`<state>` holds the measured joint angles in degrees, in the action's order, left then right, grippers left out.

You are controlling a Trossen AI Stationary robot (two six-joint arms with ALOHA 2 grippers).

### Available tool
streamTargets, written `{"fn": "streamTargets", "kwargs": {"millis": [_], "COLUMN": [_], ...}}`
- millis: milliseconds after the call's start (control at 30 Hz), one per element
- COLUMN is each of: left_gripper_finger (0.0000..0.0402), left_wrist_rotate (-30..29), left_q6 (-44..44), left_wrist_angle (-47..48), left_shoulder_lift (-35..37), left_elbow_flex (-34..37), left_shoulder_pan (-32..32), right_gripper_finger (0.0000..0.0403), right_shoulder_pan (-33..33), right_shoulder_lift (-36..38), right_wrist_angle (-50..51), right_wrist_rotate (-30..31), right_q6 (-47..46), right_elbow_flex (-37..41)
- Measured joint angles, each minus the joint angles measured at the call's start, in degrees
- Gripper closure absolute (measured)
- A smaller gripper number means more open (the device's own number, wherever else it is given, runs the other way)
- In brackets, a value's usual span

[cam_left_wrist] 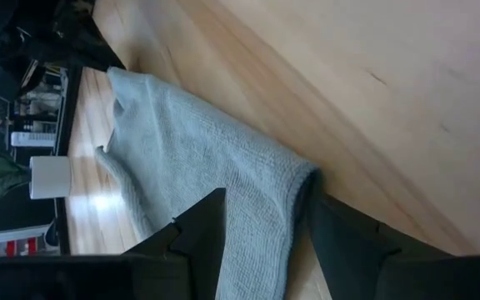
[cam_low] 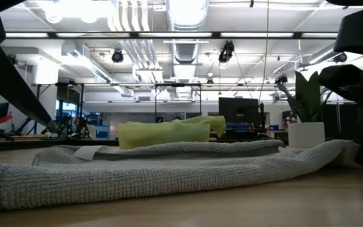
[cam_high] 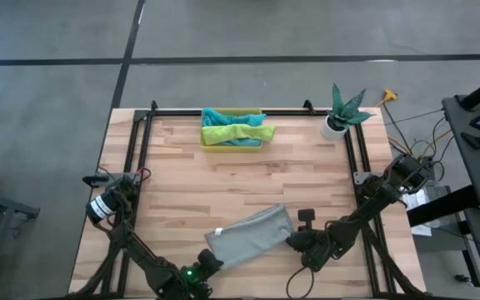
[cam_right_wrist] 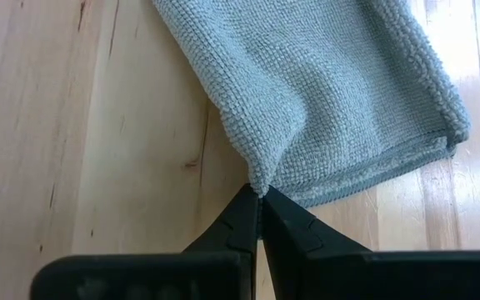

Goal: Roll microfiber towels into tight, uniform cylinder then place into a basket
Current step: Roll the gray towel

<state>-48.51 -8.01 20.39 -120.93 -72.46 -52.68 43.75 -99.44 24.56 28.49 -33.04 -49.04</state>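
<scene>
A grey microfiber towel (cam_high: 250, 236) lies folded into a long strip on the table, slanting along its near edge. My right gripper (cam_high: 295, 242) is shut on the strip's right end. My left gripper (cam_left_wrist: 269, 200) is at the strip's left end (cam_high: 212, 247), open, with one finger on each side of that end's corner (cam_left_wrist: 286, 179). The yellow basket (cam_high: 209, 143) stands at the far edge, holding a teal towel (cam_high: 215, 117) and a lime green towel (cam_high: 240, 132). My right gripper pinches a corner of the towel's right end (cam_right_wrist: 259, 185) between its two fingertips, slanting down from the table's right. The cloth puckers up into the tips; the rest of the towel lies flat on the table. My left gripper: I cannot tell whether its fingers touch the cloth between them.
A white plant pot (cam_high: 335, 127) with a green plant stands at the far right corner. Black rails (cam_high: 223, 112) run along the table's far edge and both sides. Bare wood (cam_high: 240, 179) lies between the towel and the basket.
</scene>
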Motion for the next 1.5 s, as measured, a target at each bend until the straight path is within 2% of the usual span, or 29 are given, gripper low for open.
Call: {"fn": "streamTargets", "kwargs": {"millis": [467, 767, 1000, 1167, 1333, 1500], "left_gripper_finger": [0.0249, 0.0249, 0.0249, 0.025, 0.0273, 0.0337], "left_wrist_rotate": [0.0, 0.3, 1.5, 1.5, 1.6, 1.6], "left_q6": [0.6, 1.1, 1.7, 3.5, 11.9, 20.0], "left_wrist_angle": [-0.5, -6.9, -7.1, -8.4, -8.5, -8.9], "left_shoulder_lift": [-1.8, -1.8, -1.8, -1.8, -1.8, -1.6], "left_elbow_flex": [-0.4, 0.1, 0.3, 0.5, 0.6, 0.0], "left_shoulder_pan": [1.5, 1.9, 2.0, 1.9, 1.7, 0.8], "right_gripper_finger": [0.0394, 0.0394, 0.0394, 0.0394, 0.0394, 0.0394], "right_shoulder_pan": [0.0, 0.0, 0.0, 0.0, 0.0, 0.1], "right_shoulder_lift": [0.0, 0.0, 0.0, 0.0, 0.1, 0.4], "right_wrist_angle": [0.0, 0.0, 0.0, 0.0, 0.0, 0.1], "right_wrist_rotate": [0.0, 0.0, 0.0, -2.3, -6.3, -10.6], "right_q6": [0.0, 0.0, 0.1, 1.2, 2.7, 2.7], "right_elbow_flex": [0.0, 0.0, 0.0, 0.0, -0.1, -0.6]}}
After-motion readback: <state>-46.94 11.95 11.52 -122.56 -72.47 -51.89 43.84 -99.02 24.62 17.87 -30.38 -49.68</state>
